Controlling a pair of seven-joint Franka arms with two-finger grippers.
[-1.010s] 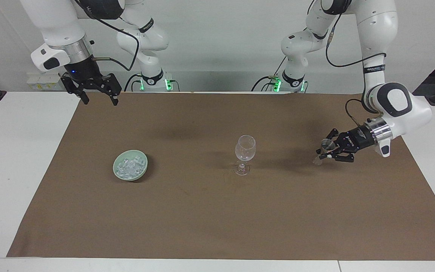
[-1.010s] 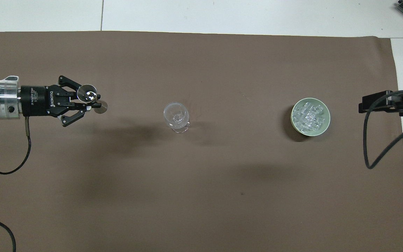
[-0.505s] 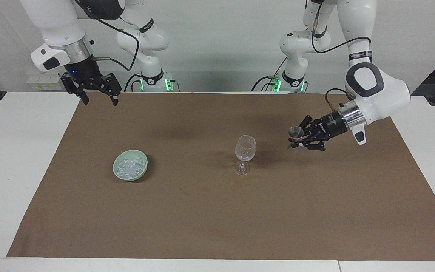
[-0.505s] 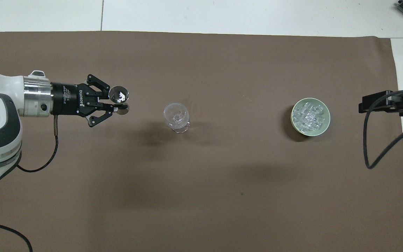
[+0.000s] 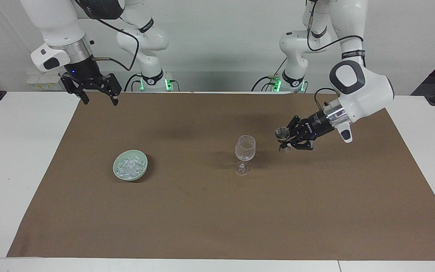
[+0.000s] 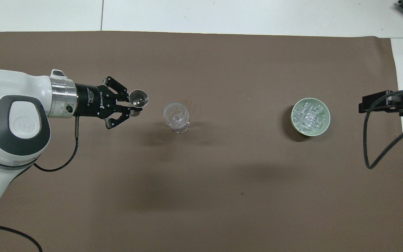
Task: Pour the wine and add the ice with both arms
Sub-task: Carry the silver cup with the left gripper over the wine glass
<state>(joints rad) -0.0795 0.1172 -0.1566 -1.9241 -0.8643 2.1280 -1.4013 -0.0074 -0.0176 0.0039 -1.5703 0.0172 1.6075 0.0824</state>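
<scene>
The right hand point(image 5: 101, 102) waits with its fingers spread wide and nothing in them. It hangs over a side edge of the brown paper mat point(image 5: 202, 219) on the white counter point(image 5: 13, 170), well apart from the tall clear stemmed wine glass point(image 5: 245, 148) point(image 6: 176, 114), toward the right arm's end.

The round pale green bowl point(image 5: 144, 160) point(image 6: 293, 108) comes next, on the mat and also well apart from the wine glass on that same side. The ice point(image 5: 128, 166) point(image 6: 309, 117) is heaped in it, small glinting clear chunks, untouched as far as I can see.

The wine glass stands upright on its foot, and looks empty.

Just beside it, toward the left arm's end, the left hand point(image 5: 286, 142) point(image 6: 131, 106) hovers over the mat, pinched tight low down on a small clear stemmed pouring glass point(image 5: 281, 133) point(image 6: 139, 98). Its mouth sits higher than the wine glass's rim, near but not touching. Whether there is wine in it I cannot tell.

My worries from here:
- That pinch is on thin, smooth glass. Tipping it to pour could let it twist or slide in the fingers.
- The wine glass is light and top-heavy, so a nudge from the small glass or the hand's black links would likely topple it.
- If the pour starts short of the rim, the wine goes onto the mat.
- Later, the ice looks slick and small for those fingers — a chunk could squirt out, or drop hard enough to crack the bowl of the glass.
</scene>
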